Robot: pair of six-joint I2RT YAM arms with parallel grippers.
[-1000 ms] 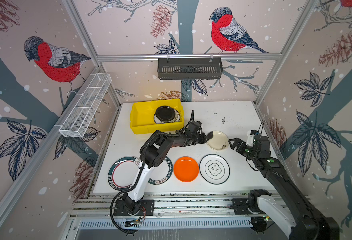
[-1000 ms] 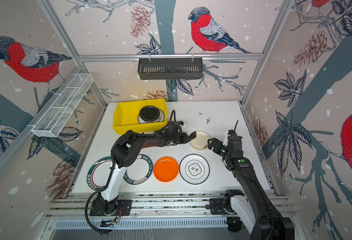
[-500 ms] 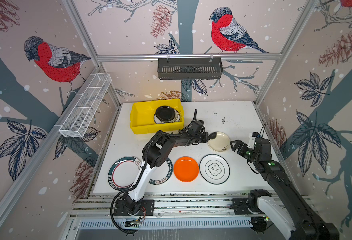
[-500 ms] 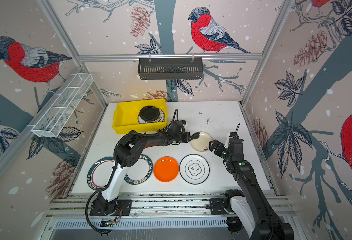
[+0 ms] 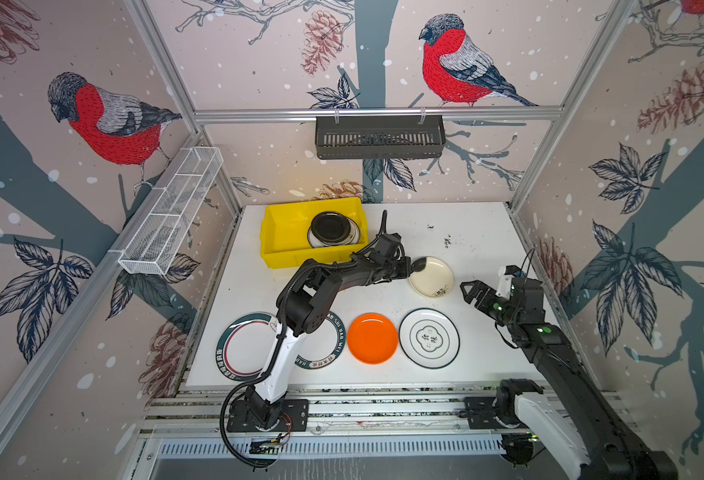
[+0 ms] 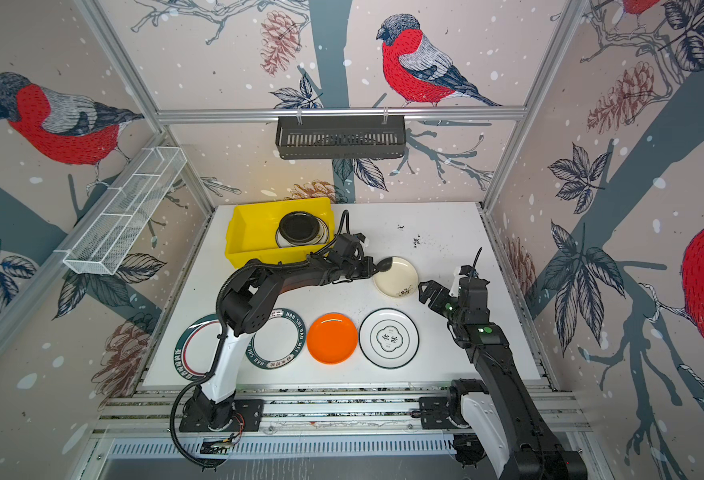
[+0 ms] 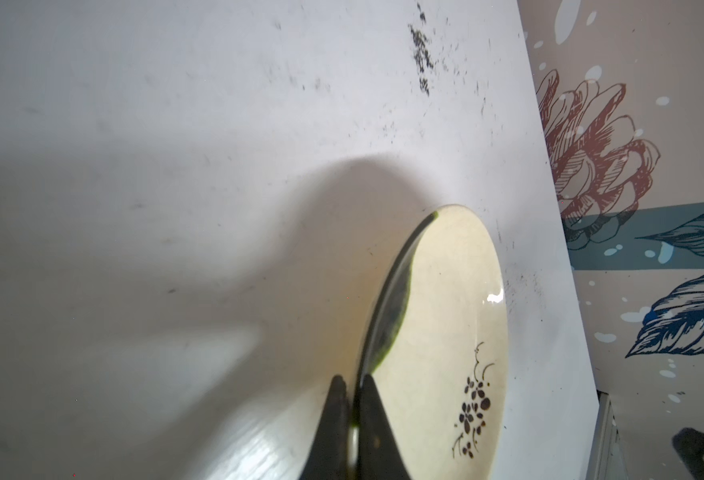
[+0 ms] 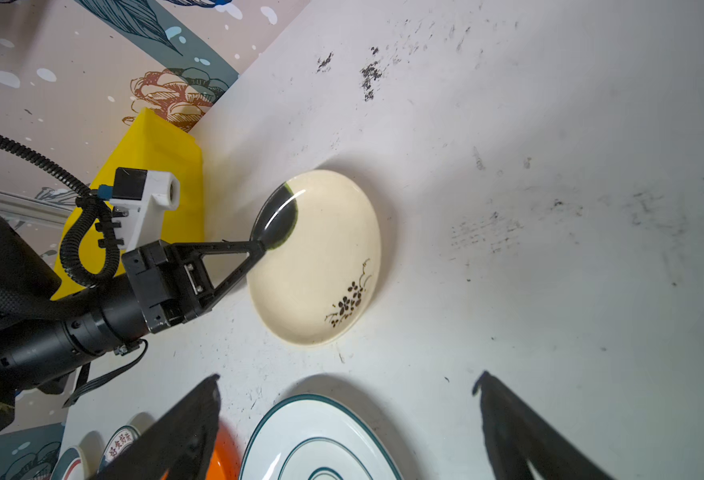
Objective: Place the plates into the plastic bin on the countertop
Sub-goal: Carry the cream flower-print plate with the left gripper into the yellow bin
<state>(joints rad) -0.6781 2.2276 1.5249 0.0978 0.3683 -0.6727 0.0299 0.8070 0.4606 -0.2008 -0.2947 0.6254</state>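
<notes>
Pinching the dark-glazed rim of the cream plate, the left pincer is closed tight on it, one finger on each face (the wrist view shows barely a gap between them). That plate sits mid-surface, right of the bin, and its gripped edge looks slightly raised. The right pincer hangs near the plate's far side, spread wide and empty. The yellow bin, at the back left, holds a black plate on top of another. Along the front lie two green-rimmed plates, an orange plate and a white plate.
</notes>
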